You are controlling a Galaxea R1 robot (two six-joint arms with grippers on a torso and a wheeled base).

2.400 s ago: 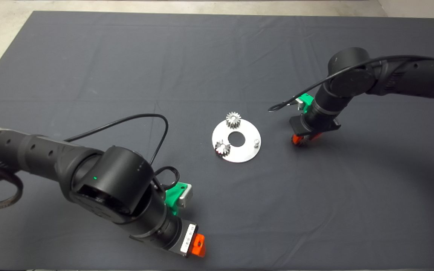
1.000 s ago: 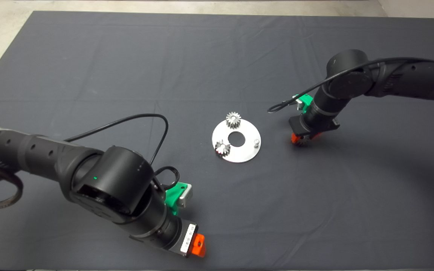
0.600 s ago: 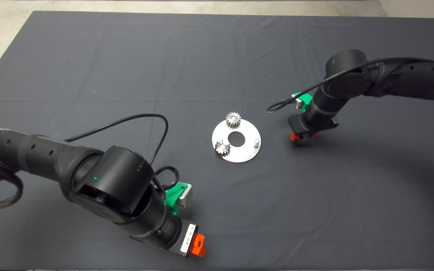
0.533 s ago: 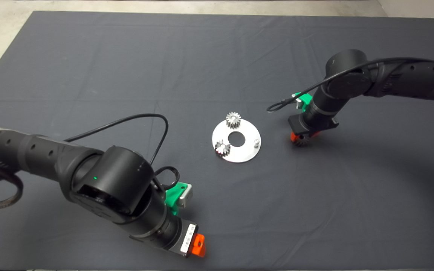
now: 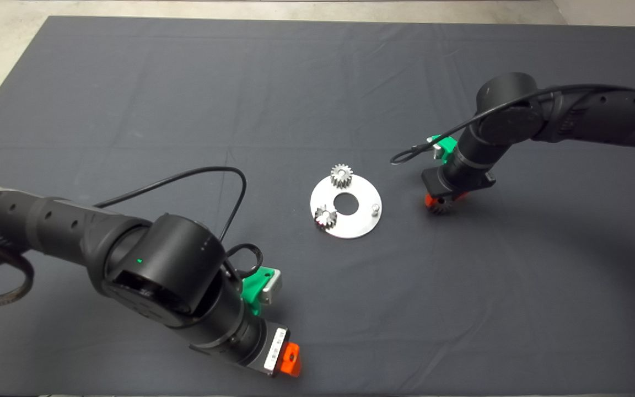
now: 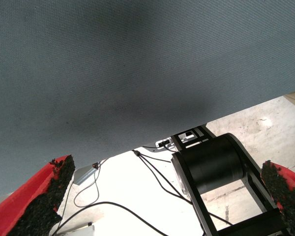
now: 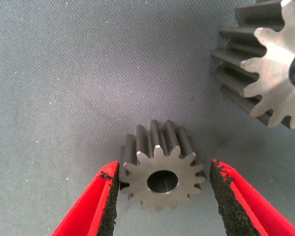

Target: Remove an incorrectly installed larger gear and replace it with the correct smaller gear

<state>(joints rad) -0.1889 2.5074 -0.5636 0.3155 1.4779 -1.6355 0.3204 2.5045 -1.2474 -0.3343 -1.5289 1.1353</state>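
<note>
In the right wrist view the smaller gear point(image 7: 160, 179), dark grey with a round centre hole, lies on the mat between the pads of my right gripper point(image 7: 164, 167). The pads stand close on either side of its teeth, with a thin gap still showing, so the gripper is open. The larger gear point(image 7: 270, 83), shiny with long teeth, lies on the mat just beyond it. In the head view my right gripper point(image 5: 437, 201) is down at the mat, right of the silver plate point(image 5: 350, 223). My left gripper point(image 5: 289, 358) rests open and empty at the mat's near edge.
The round plate carries two small silver gears point(image 5: 342, 175) point(image 5: 325, 216) and a bare pin point(image 5: 375, 208) around its centre hole. The left wrist view shows the mat's edge, floor, cables and a black cylinder point(image 6: 211, 164) beyond the mat.
My right gripper has shifted slightly to the left at the mat. The left arm and the plate with its gears have not moved.
</note>
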